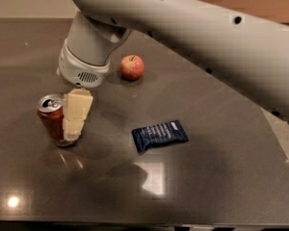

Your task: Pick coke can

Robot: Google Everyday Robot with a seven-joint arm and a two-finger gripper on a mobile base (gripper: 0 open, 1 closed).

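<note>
The coke can (50, 117) is red with a silver top and stands upright on the dark table (216, 177) at the left. My gripper (70, 127) hangs down from the grey arm (183, 28) and sits right against the can's right side, still well above the table. The can's right edge is partly covered by the gripper.
A red apple (132, 67) lies behind the gripper, to the right. A flat dark blue snack packet (159, 134) lies to the right of the can. The table's right edge runs along the far right.
</note>
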